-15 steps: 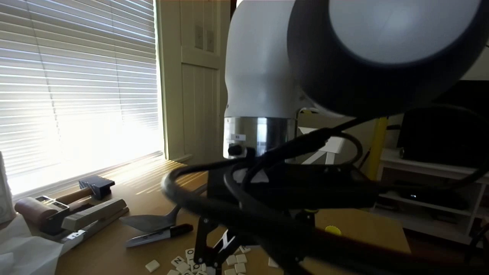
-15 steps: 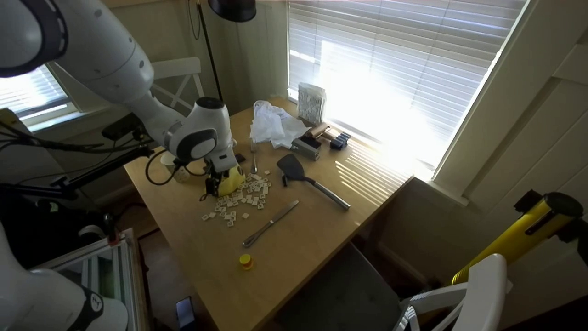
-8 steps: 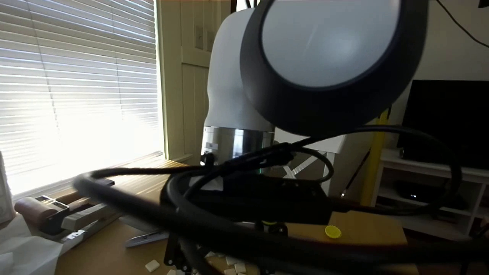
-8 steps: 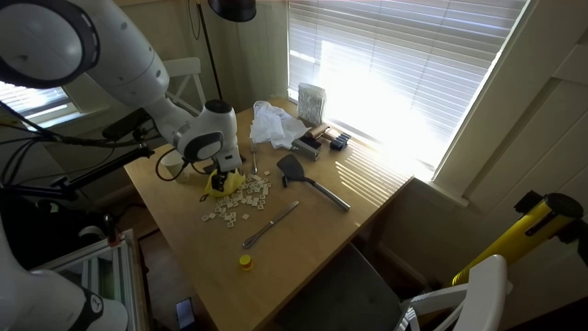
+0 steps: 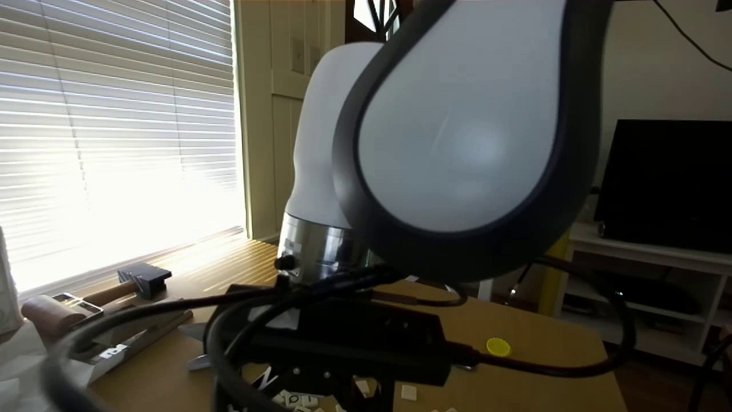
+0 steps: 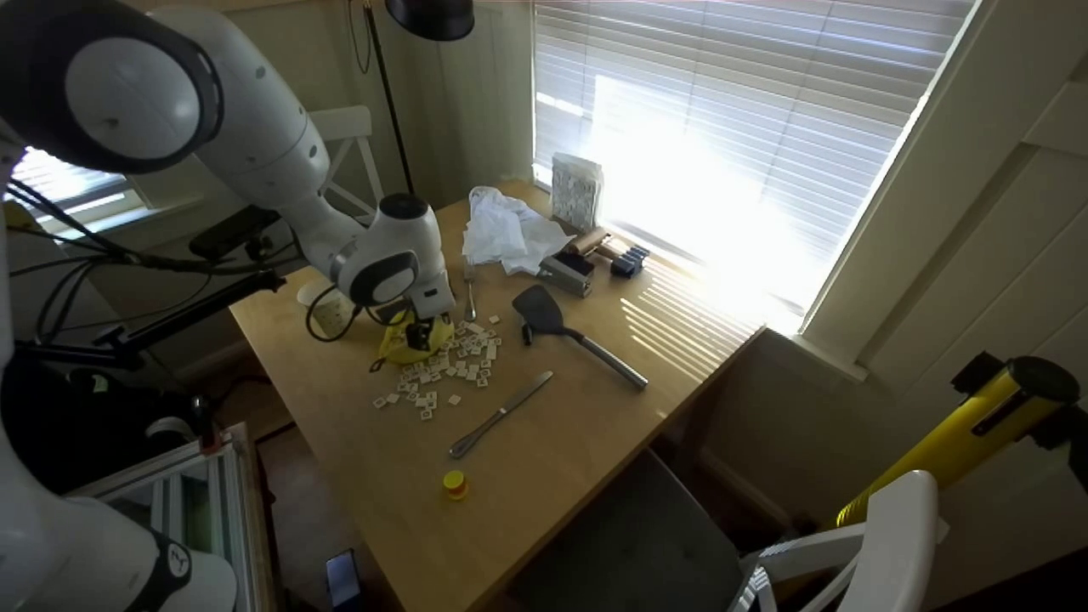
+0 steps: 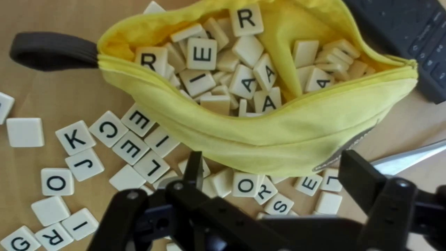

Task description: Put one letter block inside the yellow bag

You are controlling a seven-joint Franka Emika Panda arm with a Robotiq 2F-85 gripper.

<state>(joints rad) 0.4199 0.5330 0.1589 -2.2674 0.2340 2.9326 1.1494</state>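
Note:
The yellow bag [image 7: 264, 139] lies unzipped with its mouth open in the wrist view, and many cream letter blocks are inside it. It also shows in an exterior view [image 6: 393, 342], partly behind the gripper. Several loose letter blocks lie on the table beside the bag, among them an O block [image 7: 245, 184], an S block [image 7: 279, 204] and a K block [image 7: 75, 137]. My gripper [image 7: 275, 167] is open and empty. Its fingers are above the loose blocks at the bag's near side. The gripper also shows in an exterior view [image 6: 418, 334].
A dark device with buttons [image 7: 397, 28] and a metal utensil [image 7: 407, 160] lie next to the bag. A knife [image 6: 500, 416], a black spatula [image 6: 537, 306], a yellow jar [image 6: 456, 486], a stapler [image 6: 567, 276], a crumpled white bag [image 6: 510, 234] and a cup [image 6: 327, 308] are on the table.
The arm has moved left and down in an exterior view, and right and slightly down in an exterior view, over the bag and blocks. The bag and loose blocks look unmoved.

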